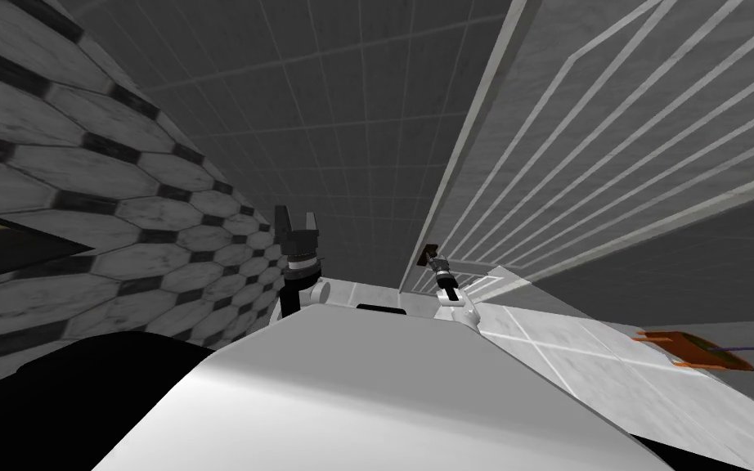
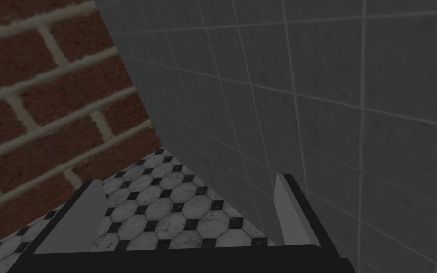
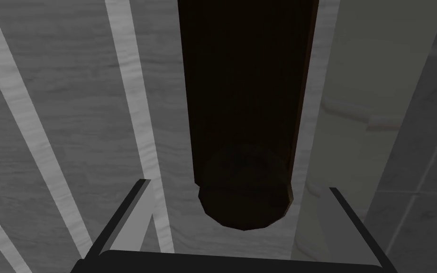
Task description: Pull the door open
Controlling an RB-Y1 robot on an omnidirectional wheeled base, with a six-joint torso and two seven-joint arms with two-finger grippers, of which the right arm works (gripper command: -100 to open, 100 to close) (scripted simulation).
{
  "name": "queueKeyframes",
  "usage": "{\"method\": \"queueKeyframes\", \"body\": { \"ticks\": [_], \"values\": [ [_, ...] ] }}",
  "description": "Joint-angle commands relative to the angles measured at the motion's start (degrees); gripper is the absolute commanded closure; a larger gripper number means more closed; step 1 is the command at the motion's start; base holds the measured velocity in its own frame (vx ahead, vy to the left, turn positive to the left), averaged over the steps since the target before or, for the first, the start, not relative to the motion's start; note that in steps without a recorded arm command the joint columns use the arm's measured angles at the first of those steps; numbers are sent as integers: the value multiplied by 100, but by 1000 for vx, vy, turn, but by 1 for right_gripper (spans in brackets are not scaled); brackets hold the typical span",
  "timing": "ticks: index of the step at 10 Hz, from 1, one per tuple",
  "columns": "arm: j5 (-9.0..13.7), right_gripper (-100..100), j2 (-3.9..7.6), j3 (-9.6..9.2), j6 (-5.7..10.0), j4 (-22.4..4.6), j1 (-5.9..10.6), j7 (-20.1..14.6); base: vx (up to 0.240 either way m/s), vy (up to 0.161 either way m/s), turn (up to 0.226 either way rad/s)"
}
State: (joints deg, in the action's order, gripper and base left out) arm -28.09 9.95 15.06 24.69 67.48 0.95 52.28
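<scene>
Right claw (image 3: 237, 186) up close: its two fingers (image 3: 127, 222) stand wide apart, released, gripping nothing. Between them sits the rounded end of the handle (image 3: 246, 118), a dark brown bar, with a gap on either side, so neither finger touches it. From that end the bar runs on away from the claw, along the door (image 3: 61, 118), which is grey with pale slanting stripes. Beside the handle, on the side away from the stripes, comes a pale strip; door edge or frame, I cannot tell which. Beyond that strip, a grey tiled wall (image 3: 426, 199).

Over from the head camera, the right arm reaches to the door's near edge, where the handle is. Left claw (image 1: 298, 222) is held up well apart from it, fingers spread, nothing in them, beside a wall (image 1: 122, 204) of pale hexagon tiles with dark squares. Far off to the right, a flat orange-brown thing (image 1: 694, 350) lies on pale ground.
</scene>
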Motion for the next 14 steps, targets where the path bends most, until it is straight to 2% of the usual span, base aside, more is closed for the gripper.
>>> {"method": "queueKeyframes", "body": {
  "ticks": [1, 2, 3, 4, 9, 10, 14],
  "values": [
    [36, -100, -33, 147, -42, -72, 72, 78, 34, -42, 276],
    [60, -100, -67, 253, -52, -142, 137, 135, 36, -37, 273],
    [43, -100, -41, 179, -66, -84, 106, 86, 13, -20, 48],
    [43, 100, -41, 179, -66, -84, 106, 86, -5, 4, -48],
    [43, 100, -41, 179, -66, -84, 106, 86, -1, 1, -3],
    [207, 100, -14, 196, -71, -98, 79, -135, -42, -27, 91],
    [595, 100, 28, 209, -68, -122, 33, -646, -67, -38, 111]
  ]
}}
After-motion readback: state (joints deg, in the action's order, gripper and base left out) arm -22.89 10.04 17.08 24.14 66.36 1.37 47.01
